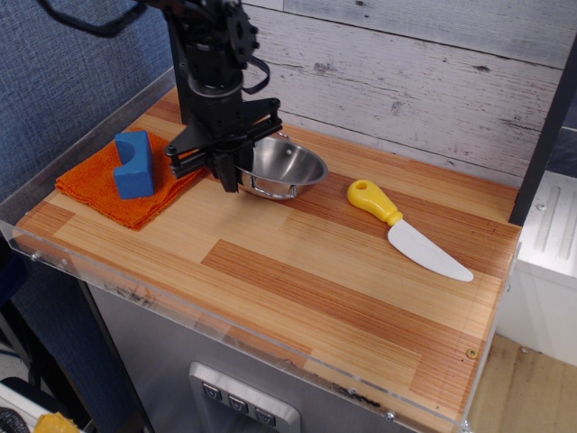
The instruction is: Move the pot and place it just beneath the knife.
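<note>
Pincer (230, 162) clamps the shiny steel bowl-shaped pot (281, 168) by its left rim near the worktop's (315, 271) back edge; light, rigid, likely slippery.

Blue block (134, 163) on orange cloth (122, 191); both on wooden table (315, 280).

Your arm comes down from upper left, wrist near vertical, black cables looping off it. Your tool (233, 162) points down, fingers closed on the pot (281, 168) at its left rim, holding it tilted.
</note>
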